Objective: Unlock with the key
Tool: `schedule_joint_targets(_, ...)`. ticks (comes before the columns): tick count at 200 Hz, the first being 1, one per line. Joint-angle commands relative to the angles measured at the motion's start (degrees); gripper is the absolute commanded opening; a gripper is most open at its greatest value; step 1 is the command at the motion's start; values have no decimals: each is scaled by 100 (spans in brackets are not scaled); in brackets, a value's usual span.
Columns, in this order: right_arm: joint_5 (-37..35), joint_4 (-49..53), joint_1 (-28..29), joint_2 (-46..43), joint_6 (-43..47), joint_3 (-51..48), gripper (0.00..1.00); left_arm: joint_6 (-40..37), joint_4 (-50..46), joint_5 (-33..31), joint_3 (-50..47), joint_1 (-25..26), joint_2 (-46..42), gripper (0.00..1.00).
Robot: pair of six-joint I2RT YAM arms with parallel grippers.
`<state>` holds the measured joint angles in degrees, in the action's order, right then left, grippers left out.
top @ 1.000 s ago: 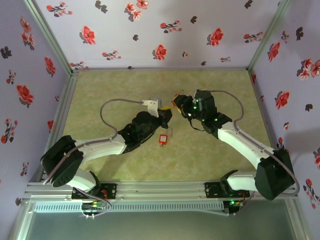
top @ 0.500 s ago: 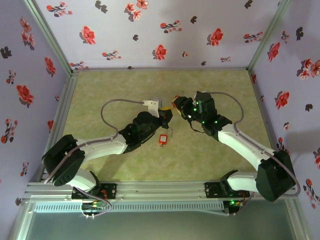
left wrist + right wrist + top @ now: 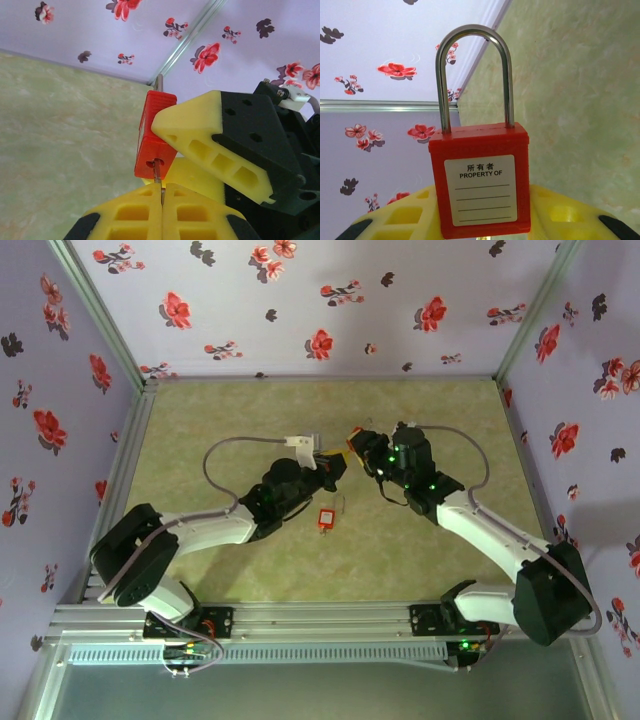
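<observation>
Your left gripper [image 3: 161, 190] pinches a thin metal key [image 3: 157, 173], mostly hidden. Just ahead, your right gripper [image 3: 482, 220] clamps the red plastic padlock [image 3: 479, 170].

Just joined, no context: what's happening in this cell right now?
The right gripper holds a red padlock. The left gripper pinches the key, whose tip sits in the keyhole at the padlock's base. Both legs of the shackle look seated in the body, so it is not unlocked yet.
</observation>
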<state>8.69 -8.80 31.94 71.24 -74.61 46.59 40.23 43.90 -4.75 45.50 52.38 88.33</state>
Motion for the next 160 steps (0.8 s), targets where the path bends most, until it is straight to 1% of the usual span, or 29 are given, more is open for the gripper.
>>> schedule_joint_targets(1, 385, -201, 293, -217, -100, -119, 0, 522, 772, 376, 284, -142, 120, 0)
schedule_joint_targets(19, 368, -137, 371, -242, -43, -114, 0, 657, 899, 501, 341, -184, 170, 0)
schedule_joint_targets(42, 265, -2, 477, -270, 0, -101, 0, 344, 550, 545, 544, -119, 168, 0)
schedule_joint_targets(52, 212, 51, 530, -276, 19, -83, 0, 225, 456, 465, 583, -67, 168, 0)
schedule_joint_targets(60, 188, 79, 570, -273, 17, -64, 0, 25, 343, 323, 624, 2, 143, 0)
schedule_joint_targets(82, 170, -55, 644, -238, -203, -105, 0, -891, -377, -162, 927, 335, 103, 0)
schedule_joint_targets(103, 280, -289, 654, -207, -425, -154, 0, -1510, -736, -453, 1175, 520, 191, 0)
schedule_joint_targets(118, 335, -331, 655, -236, -515, -171, 0, -1814, -898, -528, 1290, 545, 228, 0)
schedule_joint_targets(133, 361, -268, 662, -279, -514, -185, 0, -1711, -834, -464, 1289, 463, 246, 0)
schedule_joint_targets(146, 364, -257, 664, -314, -547, -220, 0, -1280, -457, -143, 1179, 261, 269, 0)
schedule_joint_targets(160, 429, -460, 664, -310, -654, -318, 0, -871, -54, 235, 1095, 115, 317, 0)
